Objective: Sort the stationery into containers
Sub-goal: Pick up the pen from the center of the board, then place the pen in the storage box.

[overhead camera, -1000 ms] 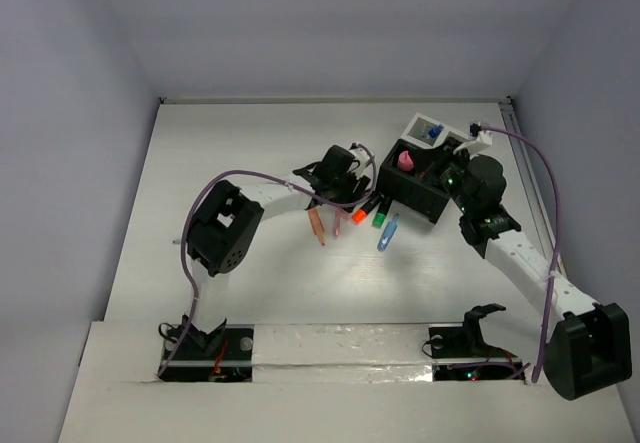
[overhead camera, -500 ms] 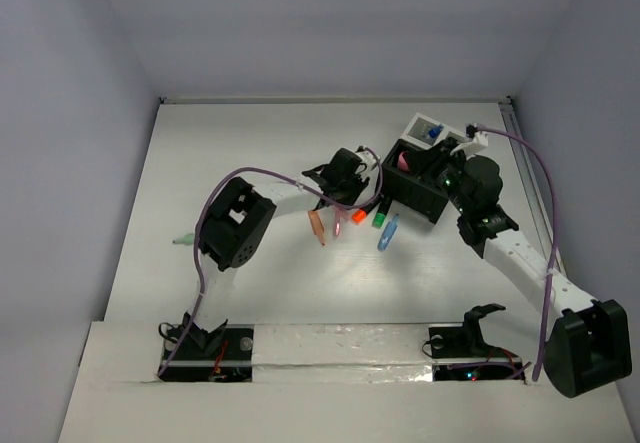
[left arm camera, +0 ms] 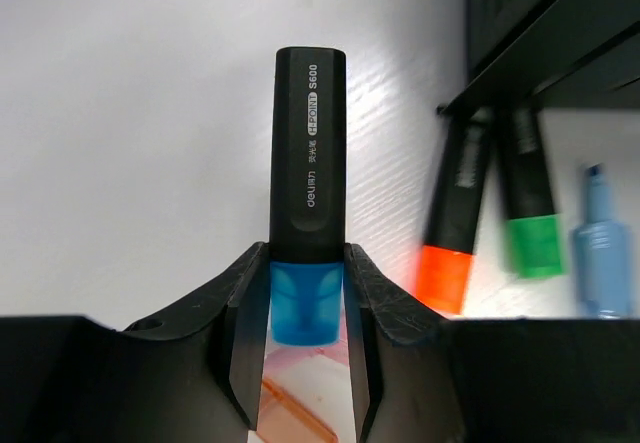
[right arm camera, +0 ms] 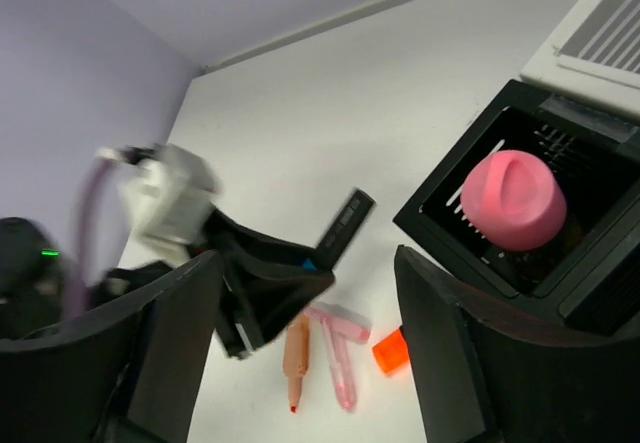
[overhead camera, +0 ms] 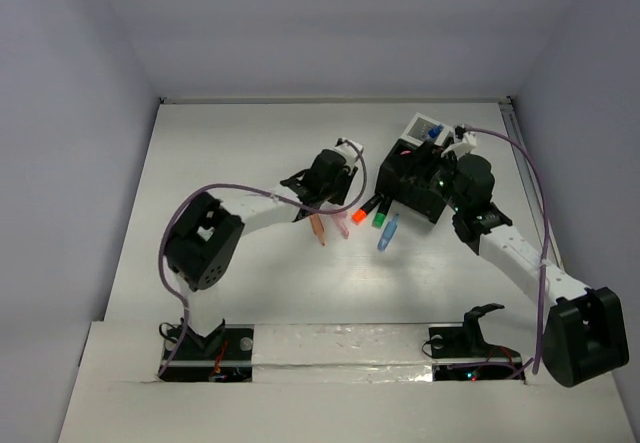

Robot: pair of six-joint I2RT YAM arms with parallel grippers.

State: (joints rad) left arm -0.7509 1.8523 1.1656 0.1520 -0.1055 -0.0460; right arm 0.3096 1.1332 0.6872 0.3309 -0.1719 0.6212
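Observation:
My left gripper (left arm camera: 305, 298) is shut on a black marker with a blue cap (left arm camera: 310, 153), which it holds by the cap end just off the table; in the top view this gripper (overhead camera: 333, 177) is left of the black box (overhead camera: 428, 206). The right gripper (right arm camera: 305, 293) is open and holds nothing, hovering over the back-left part of the box. A pink round-topped piece (right arm camera: 512, 199) lies inside the box. On the table lie an orange pen (overhead camera: 318, 229), a pink pen (overhead camera: 339, 225), an orange-capped marker (left arm camera: 455, 233), a green-capped marker (left arm camera: 527, 213) and a light blue pen (left arm camera: 600, 253).
A white chequered box (overhead camera: 424, 127) stands behind the black one, with a small blue-capped bottle (overhead camera: 433, 133) in it. A raised rail (overhead camera: 520, 153) runs along the table's right edge. Purple cables loop over both arms.
The left jaws have closed on the blue-capped marker, and that arm has risen a little. The right jaws have gone from shut to open over the black box.

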